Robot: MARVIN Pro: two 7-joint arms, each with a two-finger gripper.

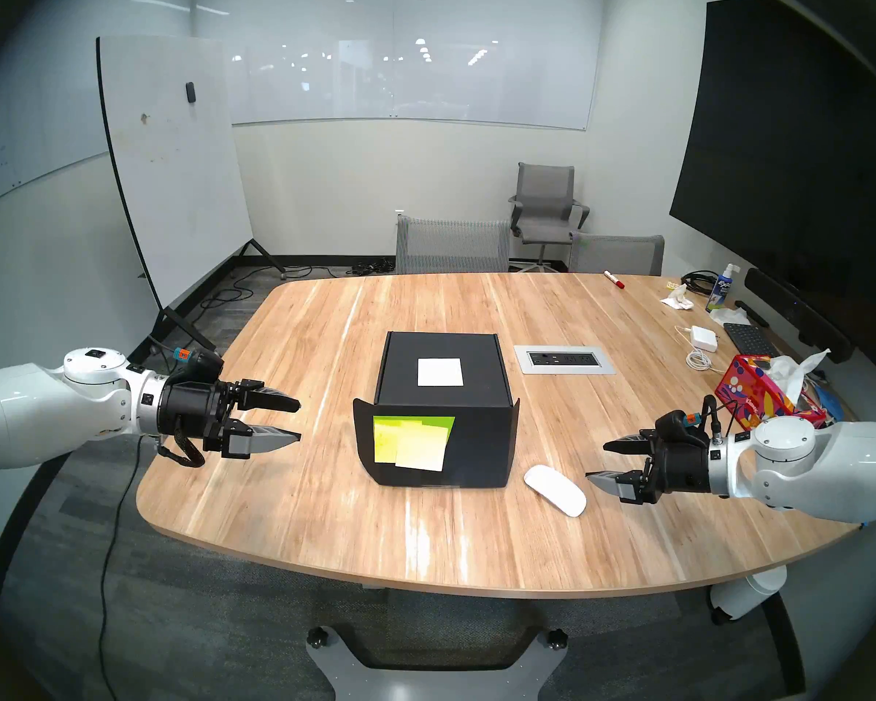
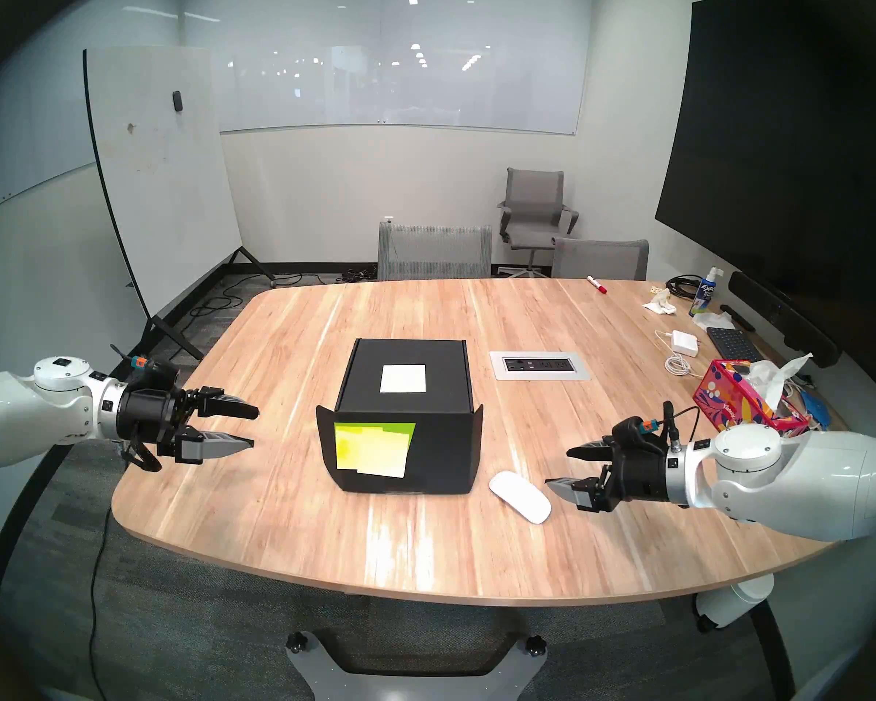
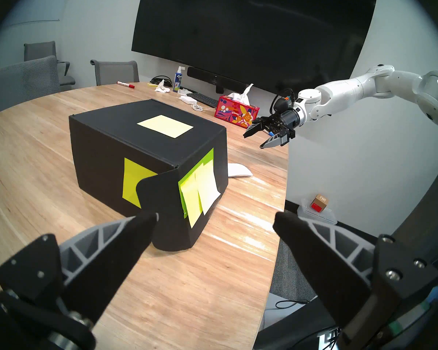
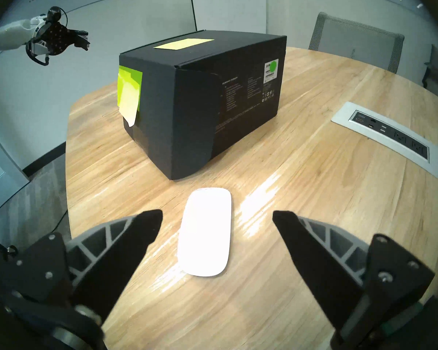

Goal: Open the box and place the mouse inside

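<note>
Box (image 1: 441, 381): matte black, closed, yellow-green notes on its front flap.

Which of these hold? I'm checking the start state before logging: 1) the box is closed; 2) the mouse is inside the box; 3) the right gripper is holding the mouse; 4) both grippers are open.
1) True: the box has its lid flap down over the front.
2) False: the mouse lies on the table, beside the box.
3) False: the right gripper is empty, near the mouse.
4) True: the left gripper is open too.
</note>
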